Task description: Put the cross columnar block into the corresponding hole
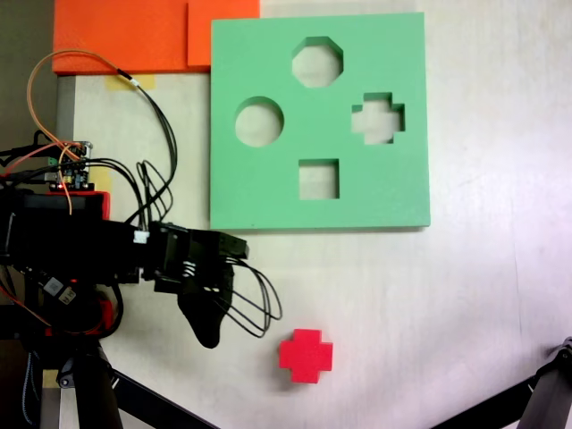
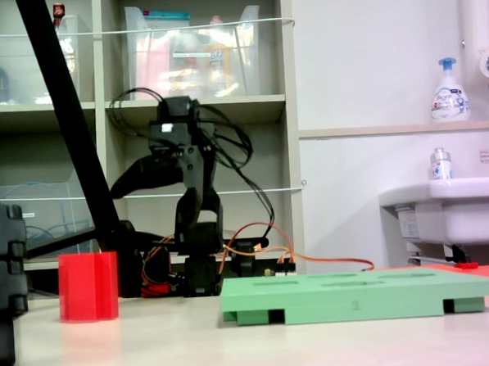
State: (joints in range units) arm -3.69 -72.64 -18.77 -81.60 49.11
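Red plus-shaped foam, the cross columnar block (image 1: 305,355), stands free on the pale tabletop (image 1: 465,295), seen from above near the lower middle of the picture and, in the low side-on fixed view (image 2: 87,286), upright at the left. Nothing touches it. It sits well below the green foam board (image 1: 268,179), apart from the board's lower edge. The board lies flat on the table and carries four cutouts: an octagon (image 1: 317,62) at the top, a circle (image 1: 259,121) at the left, a square (image 1: 319,179) at the bottom, and the corresponding hole (image 1: 378,118), the plus-shaped one, at the right. All four are unfilled, showing the table through them. From the side the board (image 2: 357,294) appears as a low green slab to the right of the block.

Left of the block in the view from above, the gripper (image 1: 211,332) points down-picture, near the block but clear of it. Only one dark tip is distinguishable, but the jaws are apart; nothing is visibly held. In the side view the arm (image 2: 188,202) is raised above the table with black cables (image 2: 243,162) looping off it. Orange foam sheets (image 1: 134,34) lie beyond the board's upper-left corner.
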